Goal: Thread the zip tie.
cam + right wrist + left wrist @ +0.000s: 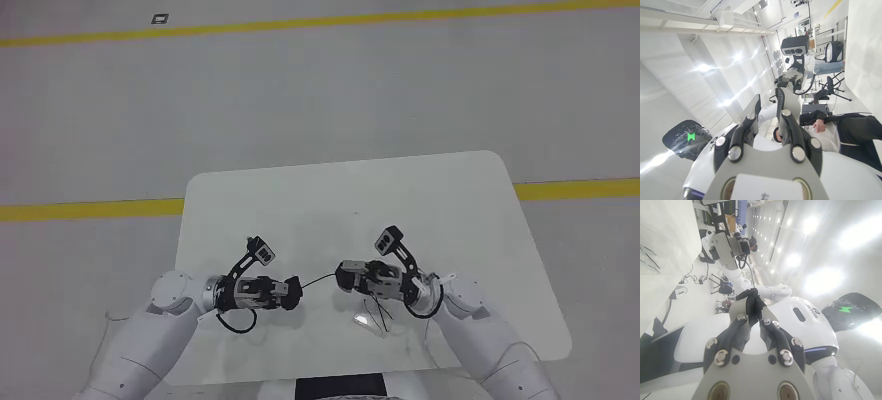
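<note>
A thin black zip tie [320, 279] hangs in the air over the near part of the white table [300, 200], between my two grippers. My left gripper [293, 290] is shut on one end of it; in the left wrist view the left gripper [752, 294] has its tips pressed together, wrapped in black tape. The tie's other end reaches the tips of my right gripper [343, 276]. In the right wrist view the right gripper [768, 98] stands open, with a ribbed pad [780, 102] showing and a small bent black piece visible between the fingers. The two grippers face each other, a short gap apart.
Loose black zip ties [380, 318] and a small clear piece [361, 320] lie on the table under the right arm; the loose ties [651, 260] also lie dark on the white top. A seated person [838, 126] is behind.
</note>
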`<action>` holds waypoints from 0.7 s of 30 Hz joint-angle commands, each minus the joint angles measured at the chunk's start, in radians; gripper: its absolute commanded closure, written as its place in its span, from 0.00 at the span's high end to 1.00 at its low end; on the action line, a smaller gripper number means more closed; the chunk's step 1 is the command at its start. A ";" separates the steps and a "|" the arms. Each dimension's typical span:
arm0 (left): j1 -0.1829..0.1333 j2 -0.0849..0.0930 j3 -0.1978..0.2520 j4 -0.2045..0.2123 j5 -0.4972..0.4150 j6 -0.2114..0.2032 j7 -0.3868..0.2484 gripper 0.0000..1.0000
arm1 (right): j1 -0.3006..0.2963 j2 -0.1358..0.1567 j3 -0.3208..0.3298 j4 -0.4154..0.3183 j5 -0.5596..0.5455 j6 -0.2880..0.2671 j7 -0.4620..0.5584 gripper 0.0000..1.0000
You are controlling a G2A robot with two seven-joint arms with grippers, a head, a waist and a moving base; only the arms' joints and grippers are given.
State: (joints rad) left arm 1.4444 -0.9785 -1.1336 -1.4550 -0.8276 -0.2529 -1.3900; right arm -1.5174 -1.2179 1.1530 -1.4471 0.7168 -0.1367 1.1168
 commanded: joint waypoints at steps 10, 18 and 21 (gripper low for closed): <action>0.000 0.000 0.000 0.000 0.000 0.000 0.000 0.00 | -0.003 0.004 -0.007 -0.006 0.008 -0.010 0.002 0.07; 0.000 0.000 0.000 0.000 0.000 0.000 0.000 0.00 | -0.002 0.007 -0.011 -0.008 0.007 -0.011 -0.006 0.20; 0.000 0.000 0.000 0.000 0.000 0.000 0.000 0.00 | -0.001 0.008 -0.013 -0.008 0.008 -0.011 -0.007 0.28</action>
State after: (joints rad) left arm 1.4444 -0.9785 -1.1336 -1.4550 -0.8276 -0.2529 -1.3900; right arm -1.5189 -1.2098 1.1403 -1.4553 0.7243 -0.1477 1.1099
